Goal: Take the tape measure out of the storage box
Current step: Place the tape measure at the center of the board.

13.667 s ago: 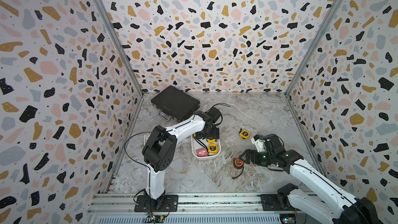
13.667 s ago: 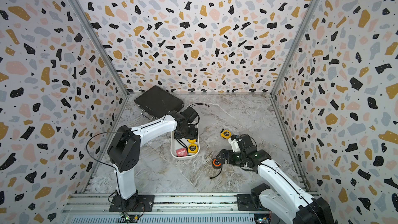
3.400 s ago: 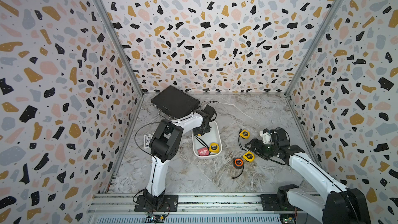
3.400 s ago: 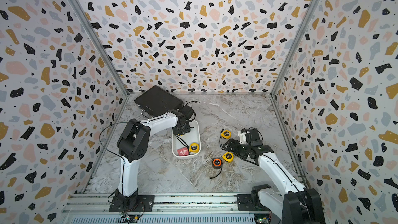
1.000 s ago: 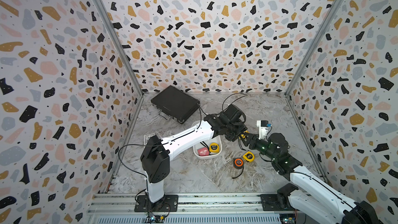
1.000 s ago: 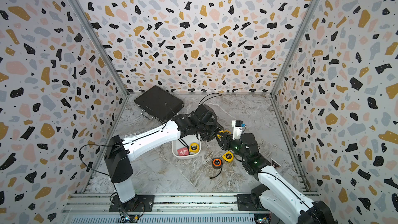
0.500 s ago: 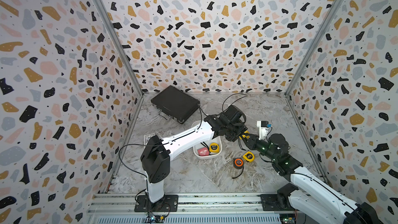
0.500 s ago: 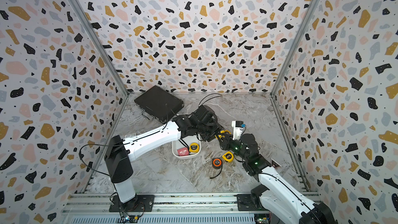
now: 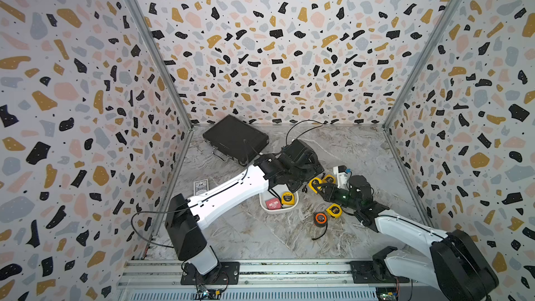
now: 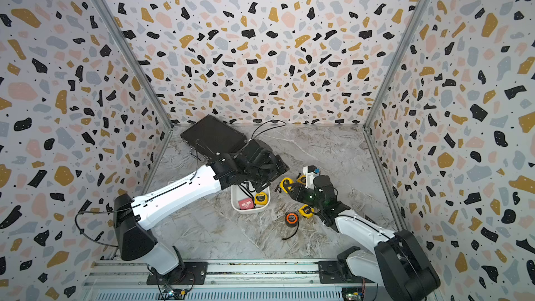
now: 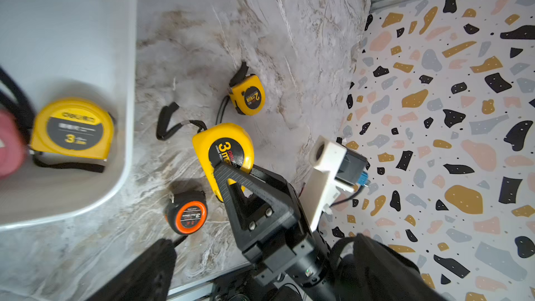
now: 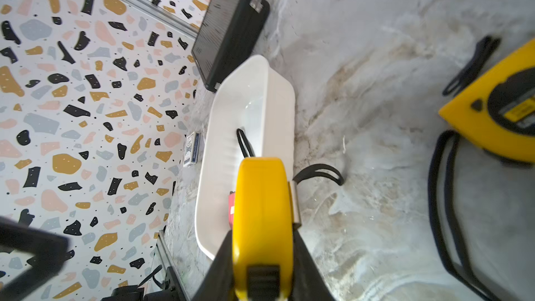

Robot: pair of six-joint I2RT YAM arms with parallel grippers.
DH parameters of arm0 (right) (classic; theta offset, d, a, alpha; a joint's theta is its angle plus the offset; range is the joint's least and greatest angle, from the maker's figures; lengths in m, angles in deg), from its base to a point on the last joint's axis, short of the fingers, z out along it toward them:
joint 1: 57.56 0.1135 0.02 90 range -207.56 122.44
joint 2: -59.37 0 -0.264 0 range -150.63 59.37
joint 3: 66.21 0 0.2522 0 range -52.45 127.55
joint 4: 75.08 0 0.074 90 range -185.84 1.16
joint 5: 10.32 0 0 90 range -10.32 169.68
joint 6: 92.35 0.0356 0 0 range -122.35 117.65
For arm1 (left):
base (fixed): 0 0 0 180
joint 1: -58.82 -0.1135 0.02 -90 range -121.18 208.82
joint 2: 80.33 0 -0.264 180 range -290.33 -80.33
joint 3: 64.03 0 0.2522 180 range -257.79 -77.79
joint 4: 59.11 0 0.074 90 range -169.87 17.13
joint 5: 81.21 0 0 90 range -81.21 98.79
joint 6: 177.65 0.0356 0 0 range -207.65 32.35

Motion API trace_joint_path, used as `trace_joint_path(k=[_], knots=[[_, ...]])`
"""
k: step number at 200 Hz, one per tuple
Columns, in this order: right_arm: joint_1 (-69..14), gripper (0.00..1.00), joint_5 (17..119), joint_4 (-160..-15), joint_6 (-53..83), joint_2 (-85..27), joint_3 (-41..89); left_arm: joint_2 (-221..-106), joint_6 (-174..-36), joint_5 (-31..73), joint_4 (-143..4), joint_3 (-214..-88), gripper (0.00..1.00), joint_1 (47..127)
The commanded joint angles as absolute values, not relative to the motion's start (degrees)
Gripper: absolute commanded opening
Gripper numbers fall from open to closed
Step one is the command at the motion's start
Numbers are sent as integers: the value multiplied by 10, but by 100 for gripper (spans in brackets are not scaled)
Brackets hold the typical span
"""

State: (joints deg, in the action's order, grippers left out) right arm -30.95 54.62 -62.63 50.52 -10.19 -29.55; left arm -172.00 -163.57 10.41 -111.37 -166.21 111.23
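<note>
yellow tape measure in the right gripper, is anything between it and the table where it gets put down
Nothing visible does. The right gripper is shut on the yellow tape measure, outside the storage box, bare table around it. The orange-black tape measure and the small yellow tape measure lie apart from it; the spot right beneath is hidden.

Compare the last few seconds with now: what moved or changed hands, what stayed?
The left arm swung from the tray toward the right arm, then the right gripper shut on a yellow tape measure and the left gripper opened, releasing it. Unchanged: the yellow tape and red tape in the tray, the three tapes on the table, the black case.
</note>
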Motion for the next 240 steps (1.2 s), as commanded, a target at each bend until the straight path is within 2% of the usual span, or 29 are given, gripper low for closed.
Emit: trace_joint_path(k=[1,61,144,240], knots=[[-318,15,508,-599,531,-138,-256,-1693,-1606,61,-1150,-1631,100,1100],[-336,17,464,-731,509,-229,-167,-1641,-1598,37,-1162,-1568,100,1075],[-340,18,440,-815,474,-303,-117,-1633,-1599,28,-1158,-1528,100,1069],[-340,37,444,-904,436,-320,-92,-1657,-1588,40,-1154,-1525,100,1061]])
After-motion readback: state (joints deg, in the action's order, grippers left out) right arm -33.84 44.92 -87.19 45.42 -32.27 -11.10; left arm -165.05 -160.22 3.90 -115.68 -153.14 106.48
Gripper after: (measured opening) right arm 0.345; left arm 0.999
